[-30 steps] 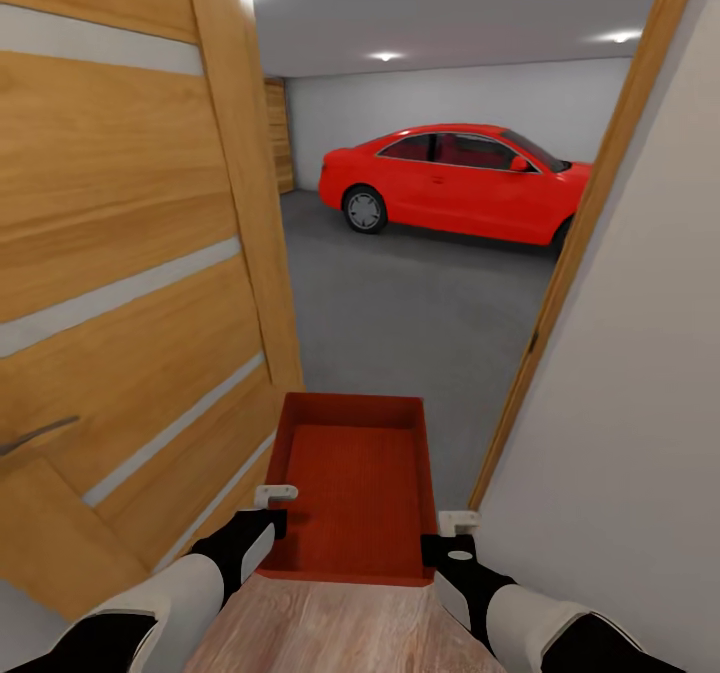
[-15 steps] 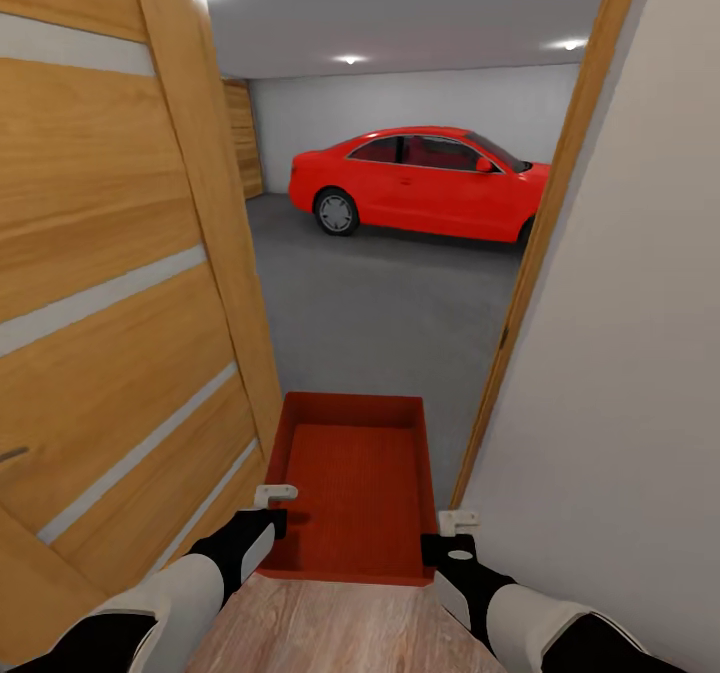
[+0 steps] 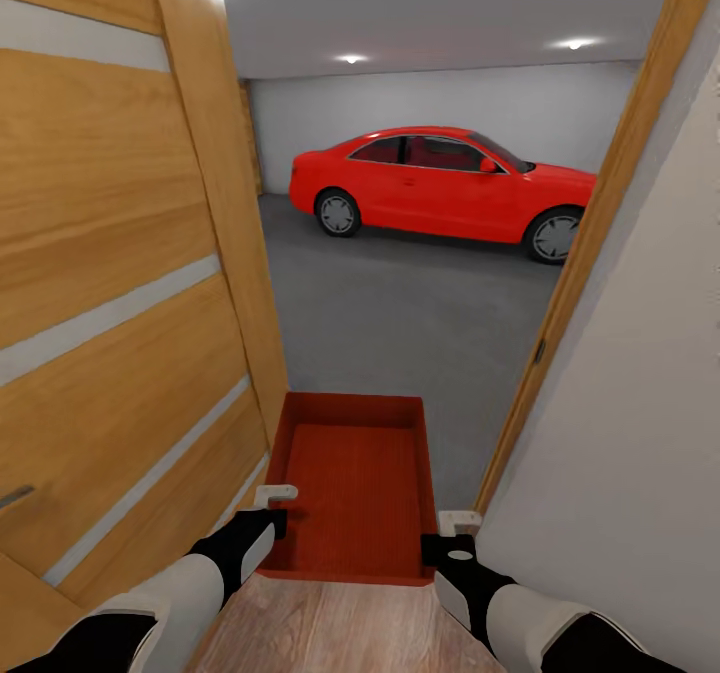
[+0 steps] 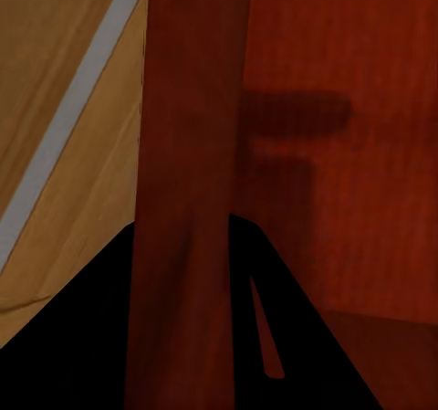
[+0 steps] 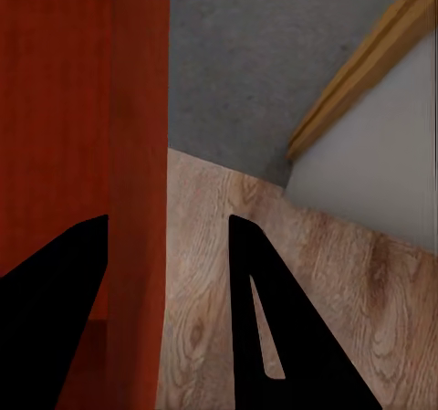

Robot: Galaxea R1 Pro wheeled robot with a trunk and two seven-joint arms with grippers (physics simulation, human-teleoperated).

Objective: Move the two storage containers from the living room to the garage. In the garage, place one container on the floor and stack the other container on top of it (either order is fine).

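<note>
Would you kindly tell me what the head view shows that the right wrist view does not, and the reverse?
Head view alone: the glossy red car, the orange-brown wooden door, and the left pincer on the bin's left wall.

Right wrist view alone: a close look at the right wall passing between the right pincer's dark fingers.

Both: the orange-red rectangular plastic bin, grey concrete floor and light wood planks.

The head camera looks forward and down from the doorway, over both arms, into the garage as far as the red car (image 3: 440,193). Each wrist camera sits very close to one side wall of the orange-red container (image 3: 355,483), looking along its hand. All three views share this container (image 4: 187,200) (image 5: 137,154).
</note>
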